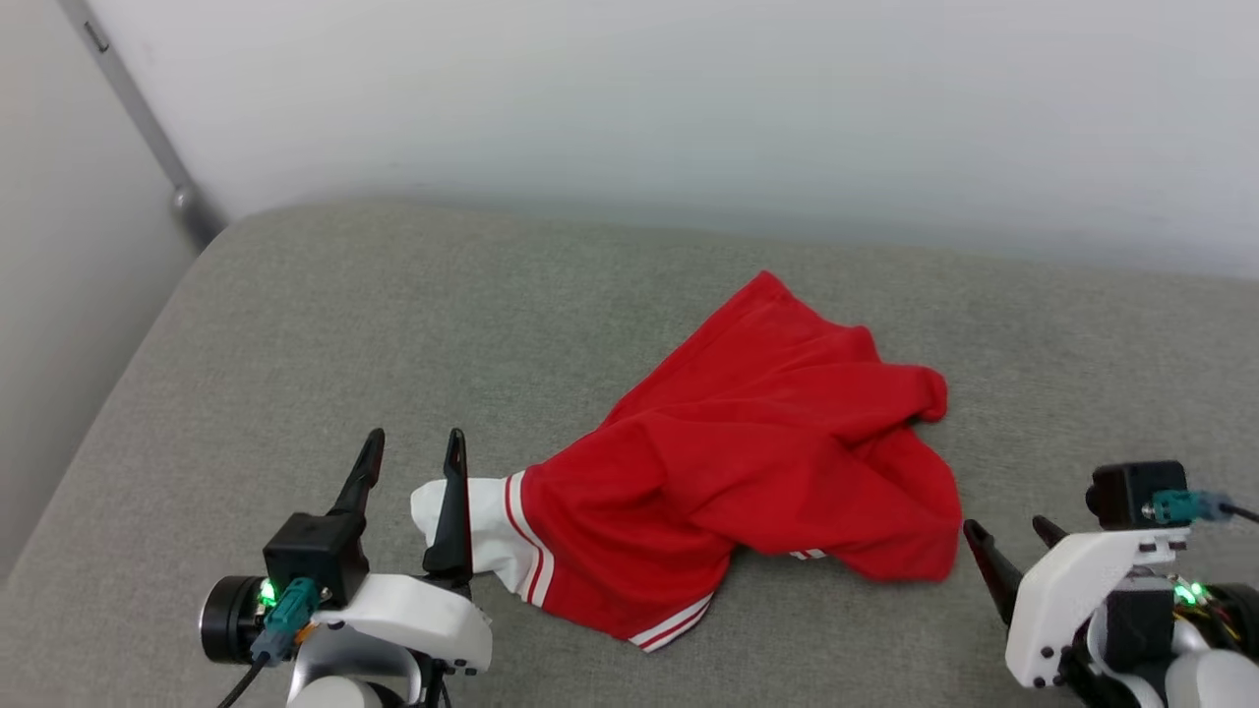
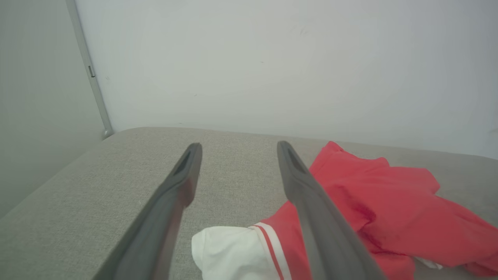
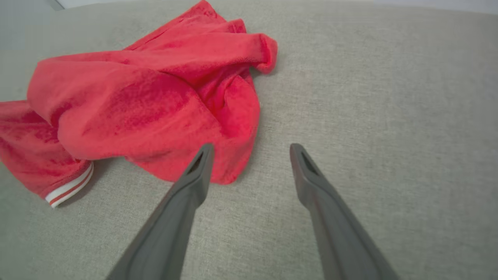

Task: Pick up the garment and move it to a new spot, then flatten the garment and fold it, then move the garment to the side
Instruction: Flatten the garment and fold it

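The garment [image 1: 767, 442], a red jersey with a white sleeve and red-white striped trim, lies crumpled on the grey cushioned surface [image 1: 393, 324]. Its white sleeve end points toward my left gripper [image 1: 413, 447], which stands open just over that sleeve, nothing between the fingers. In the left wrist view the garment [image 2: 369, 202] spreads to the right of my left gripper [image 2: 237, 149], with the white sleeve below the fingers. My right gripper [image 1: 1008, 536] is open at the garment's right edge. In the right wrist view the garment [image 3: 136, 97] lies up-left of my right gripper [image 3: 251, 149].
A pale wall [image 1: 689, 98] rises behind the surface. A grey metal post [image 1: 148, 128] stands at the back left corner, past the surface's left edge. Bare grey fabric stretches left and right of the garment.
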`<state>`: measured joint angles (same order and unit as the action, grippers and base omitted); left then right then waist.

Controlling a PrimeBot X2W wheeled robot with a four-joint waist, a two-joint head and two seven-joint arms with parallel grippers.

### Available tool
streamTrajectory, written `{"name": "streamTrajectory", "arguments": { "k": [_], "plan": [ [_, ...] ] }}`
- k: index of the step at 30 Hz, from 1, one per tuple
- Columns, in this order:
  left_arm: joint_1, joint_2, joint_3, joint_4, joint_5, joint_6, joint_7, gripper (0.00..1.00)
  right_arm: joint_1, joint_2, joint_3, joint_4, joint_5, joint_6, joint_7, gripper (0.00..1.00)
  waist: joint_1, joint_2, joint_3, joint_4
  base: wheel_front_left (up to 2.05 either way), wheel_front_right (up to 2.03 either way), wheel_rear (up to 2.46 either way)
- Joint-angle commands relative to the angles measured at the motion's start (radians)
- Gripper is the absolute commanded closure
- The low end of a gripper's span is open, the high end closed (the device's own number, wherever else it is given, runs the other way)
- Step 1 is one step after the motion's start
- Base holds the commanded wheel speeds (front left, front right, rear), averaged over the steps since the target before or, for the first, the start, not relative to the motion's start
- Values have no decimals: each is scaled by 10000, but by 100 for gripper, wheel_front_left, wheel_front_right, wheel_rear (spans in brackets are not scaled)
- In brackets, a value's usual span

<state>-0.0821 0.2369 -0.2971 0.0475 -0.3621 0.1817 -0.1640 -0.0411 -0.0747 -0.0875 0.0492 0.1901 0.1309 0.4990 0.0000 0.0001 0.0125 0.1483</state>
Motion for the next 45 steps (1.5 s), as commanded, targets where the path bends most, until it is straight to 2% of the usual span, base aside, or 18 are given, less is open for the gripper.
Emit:
{"name": "streamTrajectory", "arguments": {
  "k": [1, 8, 11, 15, 16, 17, 18, 23, 29, 35, 40, 42, 45],
  "plan": [
    [-224, -107, -76, -10, 86, -33, -93, 0, -363, -308, 164, 236, 167, -3, 331, 0, 0, -1, 507, 468, 0, 0, 0],
    [-825, -374, -334, 186, 100, -207, -333, 0, -1771, -1194, 1040, 1844, 1163, -3, 2080, 0, 0, -1, 1386, 1036, 0, 0, 0],
    [-974, -455, -405, 311, 115, -223, -406, 0, -2119, -1340, 1260, 2599, 1390, -3, 2392, 0, 0, -1, 1549, 1096, 0, 0, 0],
    [-1095, -488, -442, 429, 80, -259, -490, 0, -2158, -1226, 1527, 3530, 1811, -3, 2831, 0, 0, -1, 1612, 1065, 0, 0, 0],
    [-1107, -482, -445, 460, 72, -262, -509, 0, -2147, -1191, 1581, 3720, 1926, -3, 2949, 9, 0, -1, 1612, 1040, 0, 0, 0],
    [-1109, -467, -436, 491, 71, -258, -507, 0, -2141, -1173, 1661, 3823, 2024, -3, 3009, 61, 0, -1, 1610, 1001, 0, 0, 0],
    [-1102, -440, -425, 524, 83, -245, -518, 0, -2152, -1175, 1717, 3862, 2143, -3, 3024, 100, 0, -1, 1595, 953, 0, 0, 0],
    [-1011, -331, -360, 577, 84, -157, -500, 0, -2568, -1494, 1802, 3229, 2389, -3, 2428, 100, 0, -1, 1403, 575, 0, 0, 0],
    [-812, -97, -301, 442, 79, -39, -361, 0, -2809, -1991, 1684, 1324, 2403, -3, 1846, 100, 0, -1, 1022, -155, 0, 0, 0],
    [-676, 39, -269, 206, 13, 27, -204, 0, -2220, -2363, 490, -993, 1938, -3, 2255, 100, 0, -1, 876, -903, 0, 0, 0],
    [-677, 156, -249, 5, 23, 111, -95, 0, -1215, -1912, -1277, -2150, 1493, -3, 2627, 100, 0, -1, 1067, -1329, 0, 0, 0],
    [-689, 194, -247, -28, 21, 127, -58, 0, -711, -1529, -1819, -2047, 1501, -3, 2670, 100, 0, -1, 1151, -1439, 0, 0, 0],
    [-697, 206, -280, -21, 31, 153, -14, 0, -20, -995, -2323, -1251, 1445, -3, 2358, 100, 0, -1, 1226, -1555, 0, 0, 0]
  ]
}}
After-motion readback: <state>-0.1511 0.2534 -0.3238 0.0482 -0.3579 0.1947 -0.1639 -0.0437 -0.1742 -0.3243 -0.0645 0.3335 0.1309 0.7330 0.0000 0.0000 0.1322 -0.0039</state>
